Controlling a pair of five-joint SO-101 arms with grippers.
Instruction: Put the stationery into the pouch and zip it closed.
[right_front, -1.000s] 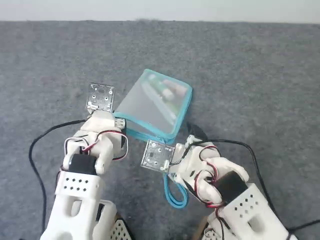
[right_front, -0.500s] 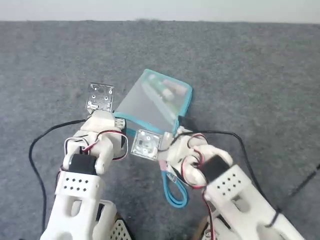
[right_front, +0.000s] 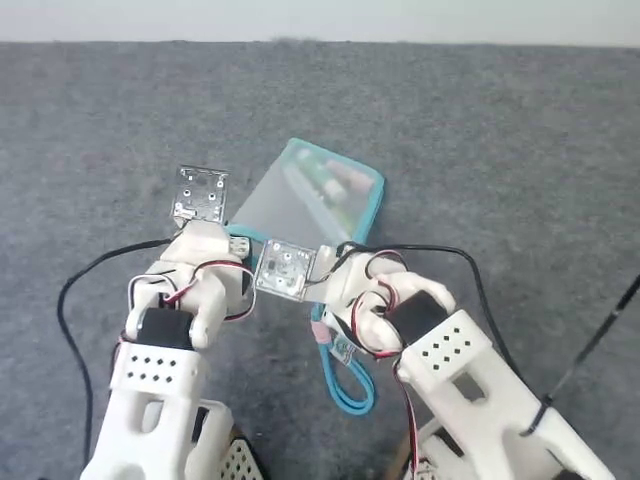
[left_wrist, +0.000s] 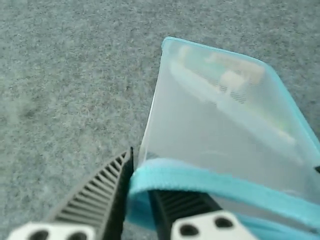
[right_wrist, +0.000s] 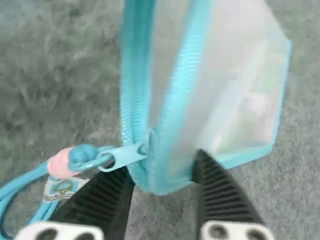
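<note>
Nearest the near edge of the tabletop (right_front: 520, 120) I see a blue cord loop (right_front: 349, 388) lying flat between the two arms. Its far end carries a pink bead (right_wrist: 59, 162) and joins the zip pull (right_wrist: 121, 154), which sits at the near end of the teal zip on the pouch (right_front: 300, 205). The right gripper (right_wrist: 162, 169) stands just beyond the bead, jaws spread, one to each side of the pouch's near corner. Whether the pads actually press the fabric I cannot tell from the wrist view. Toward the tabletop's left edge, the left gripper (left_wrist: 138, 176) is clamped on the pouch's teal band at the other near corner, the band passing between its two black fingers (left_wrist: 102, 192). The pouch itself lies around the middle of the tabletop, slanting away toward the far edge, clear face up. The stationery (right_front: 328, 178) rests inside along the pouch's far end, seen as pale green and white shapes behind the plastic.
</note>
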